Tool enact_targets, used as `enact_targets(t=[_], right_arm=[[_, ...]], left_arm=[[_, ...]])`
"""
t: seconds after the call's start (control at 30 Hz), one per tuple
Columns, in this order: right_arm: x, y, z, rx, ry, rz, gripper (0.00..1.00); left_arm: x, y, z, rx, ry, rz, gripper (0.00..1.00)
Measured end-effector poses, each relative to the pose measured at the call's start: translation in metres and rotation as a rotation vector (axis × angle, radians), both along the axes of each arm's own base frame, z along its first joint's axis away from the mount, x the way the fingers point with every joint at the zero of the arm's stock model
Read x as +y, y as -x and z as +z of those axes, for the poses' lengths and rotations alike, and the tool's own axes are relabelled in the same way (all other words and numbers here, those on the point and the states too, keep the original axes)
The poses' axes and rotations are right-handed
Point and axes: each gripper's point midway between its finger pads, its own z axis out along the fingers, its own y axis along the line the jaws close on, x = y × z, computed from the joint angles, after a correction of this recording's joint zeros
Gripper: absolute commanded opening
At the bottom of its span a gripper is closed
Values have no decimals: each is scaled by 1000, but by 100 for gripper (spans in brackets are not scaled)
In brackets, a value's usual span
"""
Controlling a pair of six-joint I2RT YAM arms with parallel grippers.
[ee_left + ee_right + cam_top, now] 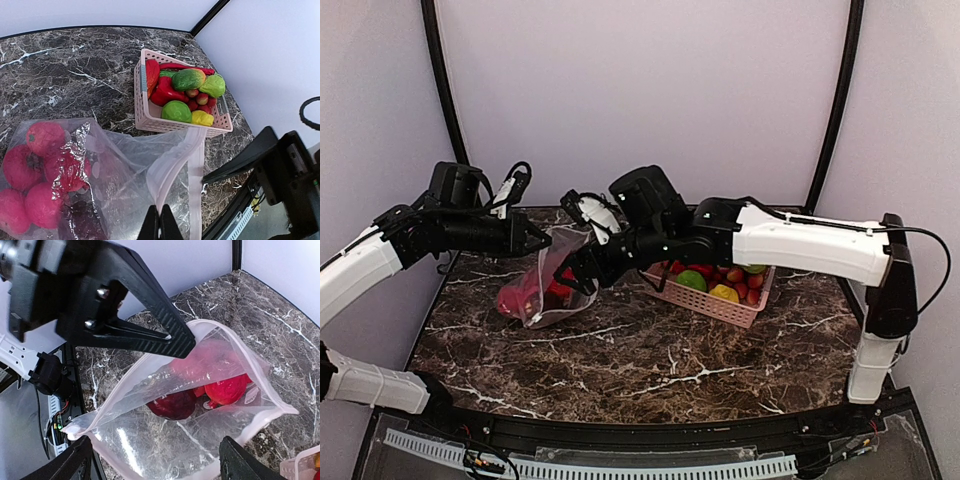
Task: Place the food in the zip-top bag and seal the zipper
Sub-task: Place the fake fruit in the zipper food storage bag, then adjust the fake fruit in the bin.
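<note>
While the right gripper hangs with jaws spread just before the facing mouth of the clear dotted plastic zip-top bag, which holds glossy red toy fruits near the worktop's rear left corner, the left gripper pinches its pale pinkish zipper strip.

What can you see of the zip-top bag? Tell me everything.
The zip-top bag is clear, floppy, crinkled plastic with a pale pinkish zipper strip along its mouth. The mouth gapes open, unsealed. Several red fruits lie inside. Its bottom rests on the dark marbled table, left of the pink basket. The left tool is shut on the mouth edge, holding it up; the right tool hangs open over the mouth.
</note>
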Motion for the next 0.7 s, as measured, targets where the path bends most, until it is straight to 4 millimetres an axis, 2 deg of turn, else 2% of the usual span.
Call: enact_targets(t=[0.13,0.23,0.3,0.37,0.43,0.6,0.7], right_arm=[[-22,4,31,-33,-39,-31,91],[-48,4,57,-67,-62,-92,92],[-68,1,66,-77,-63,-144,92],[-86,-4,66,-75,-52,-193,91],[-106,-16,53,-56,-11,-251,89],[-169,-72,-4,36,155,-452,81],[-200,-95,-29,81,224,-535,77]], left_arm=[[5,-1,4,-20,-7,24,1],[10,0,10,-46,-5,43,1],[13,2,13,-61,-3,53,1],[16,4,14,-68,-4,60,1],[18,4,12,-68,-9,68,1],[19,4,4,-53,-20,76,1],[20,4,2,-46,-19,80,1]])
